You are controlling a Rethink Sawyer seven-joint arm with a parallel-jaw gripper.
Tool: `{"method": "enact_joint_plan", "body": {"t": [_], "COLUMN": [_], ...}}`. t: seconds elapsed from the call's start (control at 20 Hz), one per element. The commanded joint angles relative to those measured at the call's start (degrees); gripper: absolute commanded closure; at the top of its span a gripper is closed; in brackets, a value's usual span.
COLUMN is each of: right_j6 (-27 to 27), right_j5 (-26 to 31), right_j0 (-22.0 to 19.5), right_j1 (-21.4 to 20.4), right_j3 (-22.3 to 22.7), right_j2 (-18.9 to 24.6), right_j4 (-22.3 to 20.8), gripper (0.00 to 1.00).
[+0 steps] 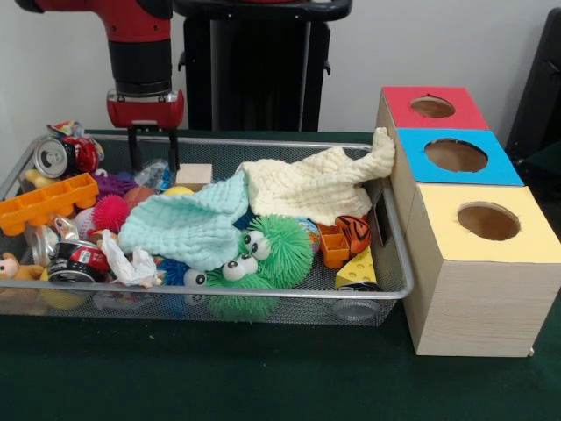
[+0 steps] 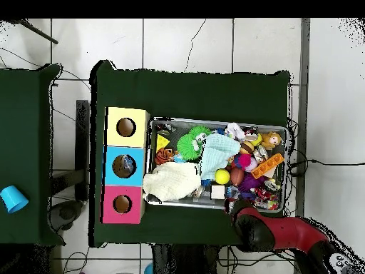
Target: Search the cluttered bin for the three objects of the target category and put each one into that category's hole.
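Observation:
The wire mesh bin (image 1: pixel 289 295) is full of toys and cloths; it also shows in the overhead view (image 2: pixel 217 120). My gripper (image 1: pixel 153 158) hangs open and empty over the bin's far left part, its fingers (image 1: pixel 133 149) straddling a see-through wrinkly bottle with a blue label (image 1: pixel 149 176) just below the tips. A second clear bottle (image 1: pixel 355 309) lies at the bin's front right corner behind the mesh. A third bottle is hidden. In the overhead view the arm (image 2: pixel 251 228) covers the gripper.
Three boxes with holes stand right of the bin: red (image 1: pixel 432 107), blue (image 1: pixel 456 155), yellow (image 1: pixel 488 221). A mint cloth (image 1: pixel 188 226) and a cream cloth (image 1: pixel 316 184) cover the middle. A green furry toy (image 1: pixel 267 254), an orange brick (image 1: pixel 44 202), cans (image 1: pixel 53 156) and a pink spiky ball (image 1: pixel 110 211) lie around.

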Motion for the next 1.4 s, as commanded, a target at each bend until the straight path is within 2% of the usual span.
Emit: {"method": "enact_joint_plan", "body": {"t": [0.05, 0.35, 0.6, 1.15, 1.3, 1.4], "right_j6": [2.2, 2.0, 3.9, 4.3, 5.1, 5.3], "right_j5": [-1.5, -2.1, -4.7, -8.1, -8.2, -7.5], "right_j0": [0.1, -0.3, 2.5, 4.9, 7.4, 7.1], "right_j1": [5.7, 7.2, 8.9, 12.2, 11.8, 11.2], "right_j3": [-7.3, -8.5, -10.6, -13.7, -14.1, -12.9], "right_j2": [1.4, 1.6, -1.6, -4.4, -6.9, -6.7], "right_j4": [-1.9, -2.2, -2.5, -1.4, -0.5, 0.2], "gripper": [0.0, 0.0, 0.0, 0.0, 0.0, 0.0]}}
